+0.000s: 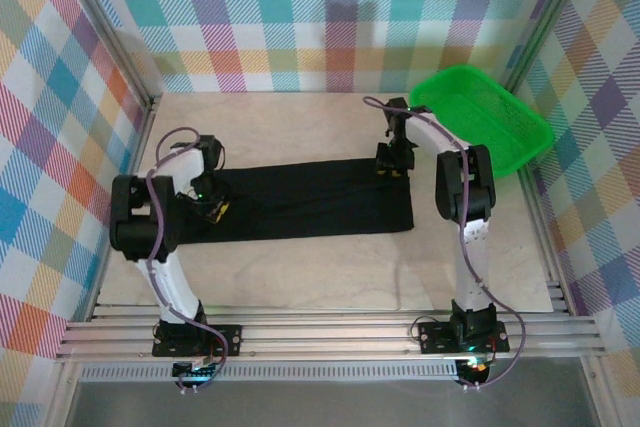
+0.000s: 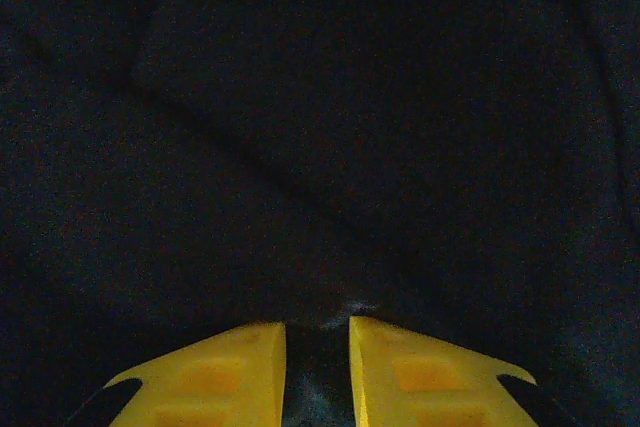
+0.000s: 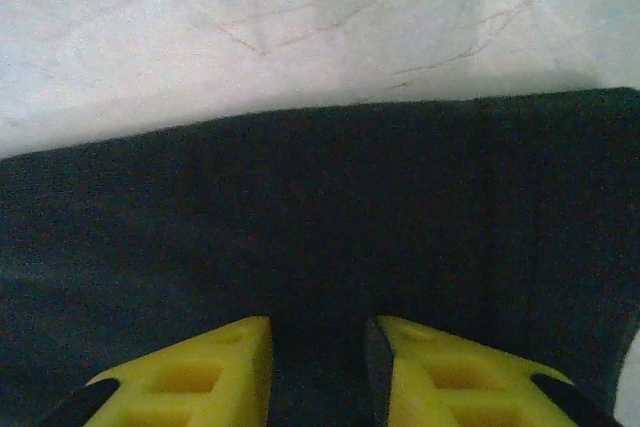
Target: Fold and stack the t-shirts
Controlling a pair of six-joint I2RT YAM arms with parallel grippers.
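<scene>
The table [image 1: 300,277] is largely taken up by the shirt [image 1: 300,202], which is laid out as a long black band running from left to right across the middle, flat enough to be taken as already narrowed lengthwise and made ready for a crosswise fold. The basket [image 1: 485,117] is set at the far right corner, apart from the cloth, probably kept out of the working area. The left gripper [image 1: 212,209] is lowered onto the band's left end, where its fingers [image 2: 250,367] are drawn nearly together with an open gap and no cloth pinched between them, so no clamp on the shirt is judged yet. The right gripper [image 1: 392,163] is placed at the far right edge; its fingers [image 3: 200,377] are set close over the cloth, but whether anything is gripped cannot be told.
</scene>
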